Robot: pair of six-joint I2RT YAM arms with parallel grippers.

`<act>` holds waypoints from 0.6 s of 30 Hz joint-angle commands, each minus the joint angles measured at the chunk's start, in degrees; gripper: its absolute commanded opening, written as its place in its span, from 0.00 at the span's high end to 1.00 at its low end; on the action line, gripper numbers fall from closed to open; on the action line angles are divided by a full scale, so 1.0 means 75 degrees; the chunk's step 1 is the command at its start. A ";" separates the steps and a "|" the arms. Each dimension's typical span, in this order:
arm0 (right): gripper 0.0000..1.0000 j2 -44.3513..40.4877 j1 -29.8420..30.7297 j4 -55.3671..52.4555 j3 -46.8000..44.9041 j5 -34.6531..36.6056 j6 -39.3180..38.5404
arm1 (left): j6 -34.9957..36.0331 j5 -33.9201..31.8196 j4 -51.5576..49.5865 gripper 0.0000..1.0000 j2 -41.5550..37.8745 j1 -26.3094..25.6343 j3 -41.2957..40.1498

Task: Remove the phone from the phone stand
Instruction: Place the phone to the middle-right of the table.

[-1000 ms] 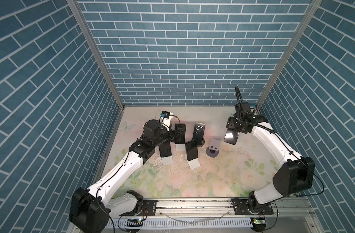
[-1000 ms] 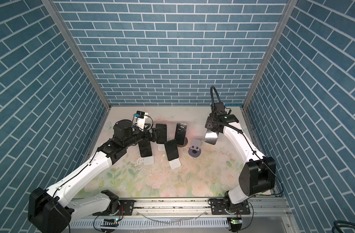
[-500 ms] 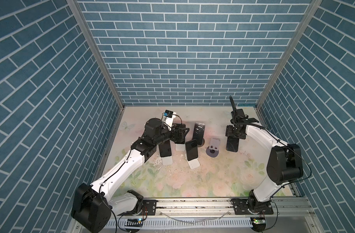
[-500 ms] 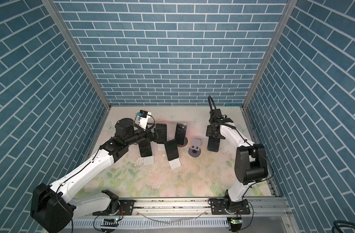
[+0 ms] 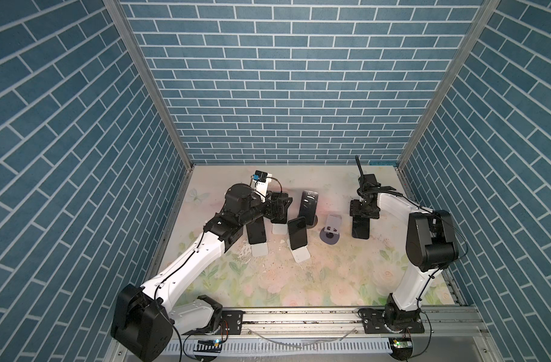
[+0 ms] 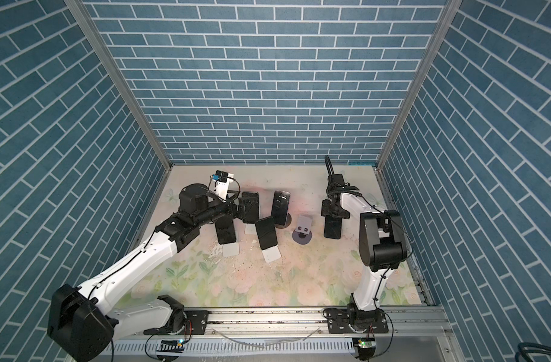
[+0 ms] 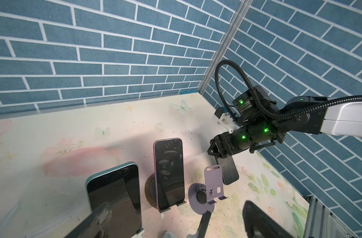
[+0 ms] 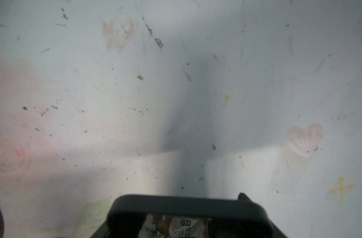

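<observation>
My right gripper (image 5: 363, 213) (image 6: 333, 213) (image 7: 221, 148) is shut on the top of a dark phone (image 5: 360, 228) (image 6: 333, 229) (image 7: 229, 172). The phone hangs upright with its lower end at or just above the mat. It is to the right of the empty grey-purple phone stand (image 5: 331, 226) (image 6: 304, 227) (image 7: 213, 183) and clear of it. In the right wrist view only the phone's dark edge (image 8: 186, 206) shows over the mat. My left gripper (image 5: 279, 207) (image 6: 248, 209) (image 7: 151, 223) is open, close beside the back-left phone (image 5: 282, 200).
Several other dark phones lean on stands in the middle: one on a round brown base (image 5: 308, 207) (image 7: 168, 173), one teal-edged (image 7: 114, 197), and two on white stands (image 5: 257, 232) (image 5: 297, 235). Blue brick walls close in the floral mat (image 5: 330, 282).
My right arm swung in and lowered the phone from mid-air down to the mat, right of the empty stand. My left gripper shifted slightly right towards the back-left phone.
</observation>
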 commanded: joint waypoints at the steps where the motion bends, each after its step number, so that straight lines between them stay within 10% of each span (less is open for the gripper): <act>1: 0.52 0.0170 -0.0026 0.0310 0.0381 -0.0310 -0.0635 | 0.0110 -0.0154 0.0203 0.01 0.0170 -0.0048 0.0077; 18: 0.50 0.1202 -0.0037 0.0106 0.1307 -0.0306 -0.0604 | 0.0080 -0.0564 0.0390 0.00 0.0055 -0.0044 -0.0154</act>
